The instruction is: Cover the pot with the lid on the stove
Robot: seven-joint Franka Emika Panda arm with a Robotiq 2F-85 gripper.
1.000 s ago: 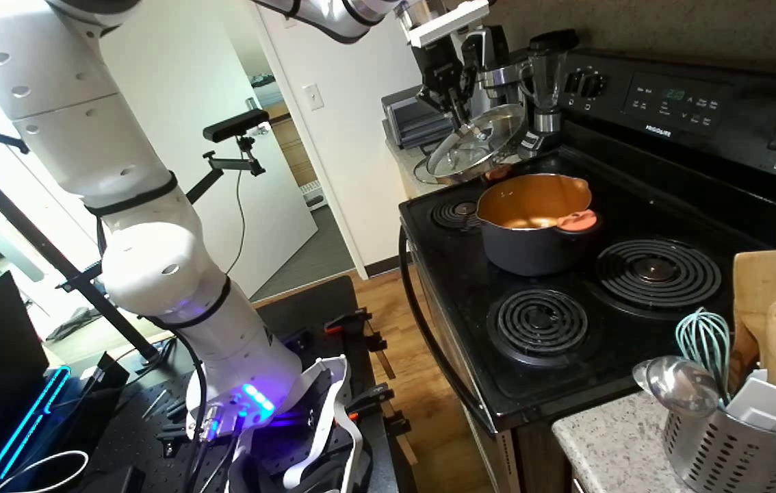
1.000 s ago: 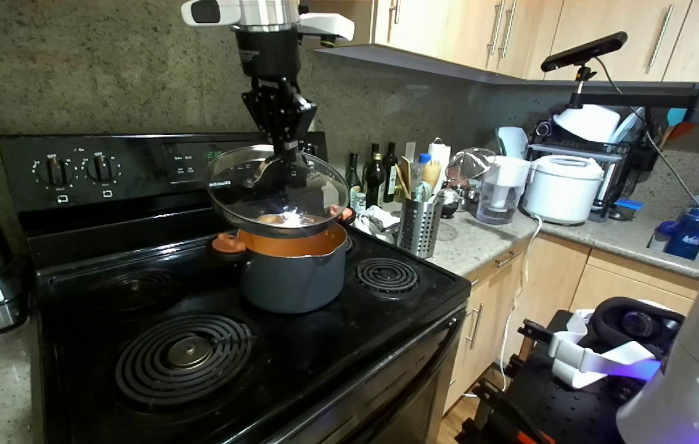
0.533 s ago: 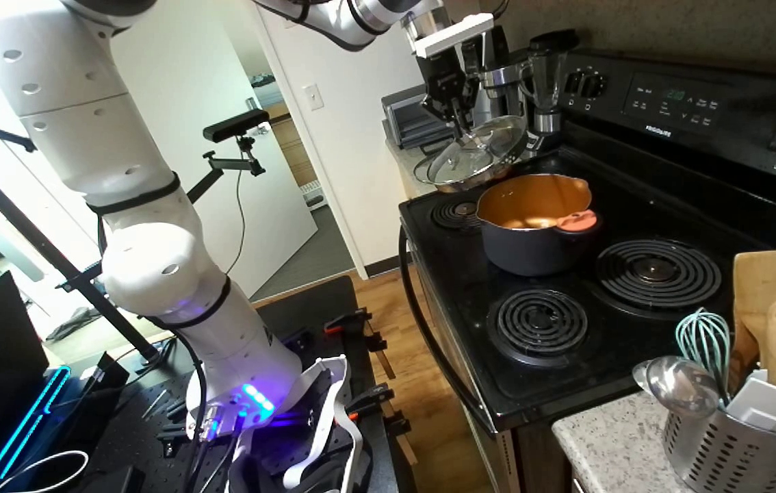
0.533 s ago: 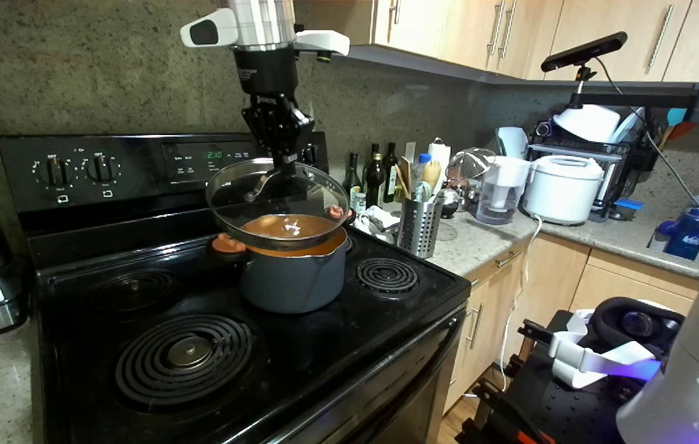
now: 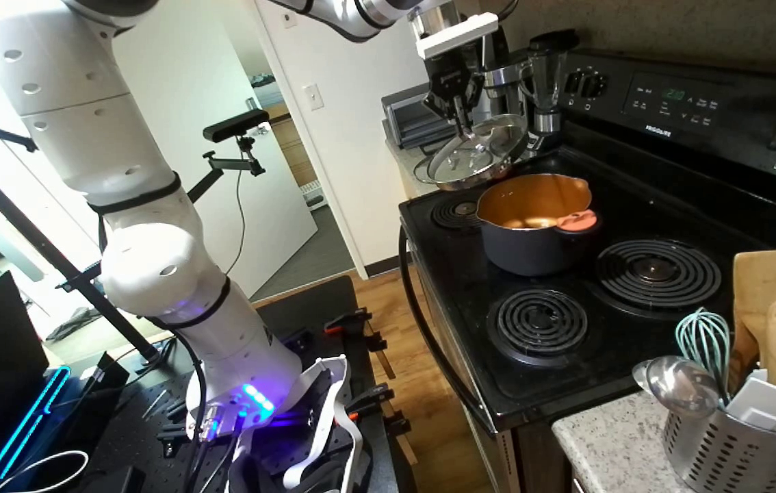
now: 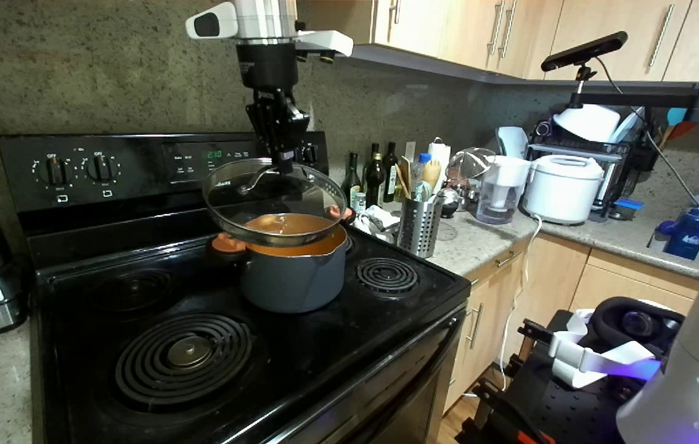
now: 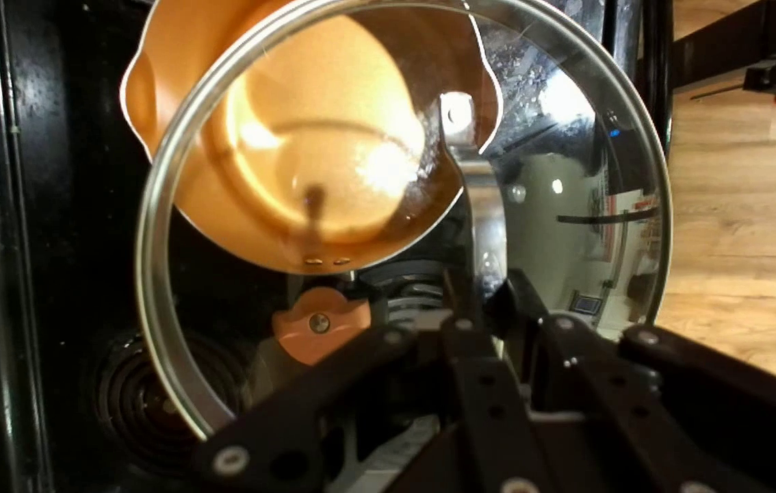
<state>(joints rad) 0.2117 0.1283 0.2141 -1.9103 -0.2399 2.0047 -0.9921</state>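
Observation:
The glass lid [image 5: 480, 156] hangs tilted in the air, with an arched metal handle on top. My gripper [image 5: 464, 131] is shut on that handle, also in the wrist view [image 7: 480, 291]. The dark grey pot [image 5: 532, 250] with an orange inside and salmon handles stands uncovered on the black stove [image 5: 607, 370]. In an exterior view the lid [image 6: 272, 200] overlaps the pot [image 6: 294, 280] above its opening. In the wrist view the lid [image 7: 388, 137] covers only part of the pot [image 7: 176, 41] in the picture and sits off-centre. Its handle end is hidden between the fingers.
The stove's raised back panel [image 5: 689, 130] runs along the wall. A blender [image 5: 544, 89] stands on the counter past the stove. A steel utensil holder [image 6: 420, 228] and several bottles [image 6: 375, 179] stand at the stove's opposite side. Coil burners [image 6: 183, 354] surround the pot.
The gripper and the lid have come down nearer the pot's rim, and the lid is less steeply tilted. In the last half second they shifted only slightly. The pot has not moved.

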